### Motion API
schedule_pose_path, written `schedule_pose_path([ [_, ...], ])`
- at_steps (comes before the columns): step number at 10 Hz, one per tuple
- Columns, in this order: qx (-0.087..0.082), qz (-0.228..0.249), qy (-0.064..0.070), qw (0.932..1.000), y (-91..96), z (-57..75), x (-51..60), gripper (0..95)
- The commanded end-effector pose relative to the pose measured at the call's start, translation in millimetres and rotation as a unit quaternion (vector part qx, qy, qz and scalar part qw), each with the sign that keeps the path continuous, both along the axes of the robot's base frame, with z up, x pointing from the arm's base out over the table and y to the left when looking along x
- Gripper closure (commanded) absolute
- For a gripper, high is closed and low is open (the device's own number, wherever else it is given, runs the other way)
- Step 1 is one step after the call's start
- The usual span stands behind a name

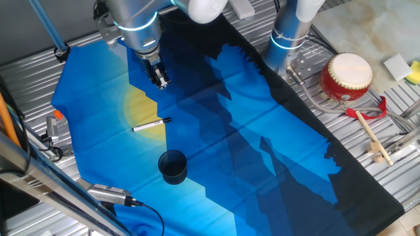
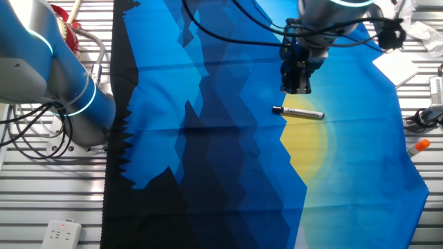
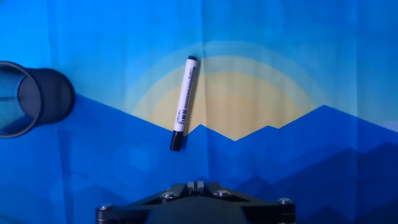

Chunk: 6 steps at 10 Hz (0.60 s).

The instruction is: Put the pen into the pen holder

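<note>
The white-silver pen (image 1: 151, 124) lies flat on the yellow sun patch of the blue cloth, black tip end toward the dark cloth side. It also shows in the other fixed view (image 2: 297, 113) and the hand view (image 3: 184, 102). The dark navy pen holder (image 1: 173, 166) stands upright nearer the front, apart from the pen, and sits at the left edge of the hand view (image 3: 31, 96). It is out of the other fixed view. My gripper (image 1: 159, 80) hangs above the cloth behind the pen, shut and empty, with the fingertips (image 3: 196, 184) pressed together.
A red drum with a cream top (image 1: 346, 77) and a wooden drumstick (image 1: 373, 137) lie at the far right, off the cloth. A second robot base (image 1: 289, 39) stands at the back. An orange-capped marker (image 2: 418, 146) lies beside the cloth's edge.
</note>
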State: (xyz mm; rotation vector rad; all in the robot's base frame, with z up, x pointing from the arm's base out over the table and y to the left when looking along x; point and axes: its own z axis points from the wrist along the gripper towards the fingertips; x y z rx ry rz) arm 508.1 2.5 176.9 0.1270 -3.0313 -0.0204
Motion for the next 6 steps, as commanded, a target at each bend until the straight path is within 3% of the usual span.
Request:
schedule_pose_path([
  [1, -0.006, -0.003, -0.003, 1.0000, 0.0, 0.1, -2.0, 95.0],
  [4, -0.014, -0.011, -0.009, 0.9998, 0.0, 0.2, -2.0, 95.0],
  [6, -0.017, -0.043, -0.012, 0.9989, 0.0, 0.2, -2.0, 95.0],
])
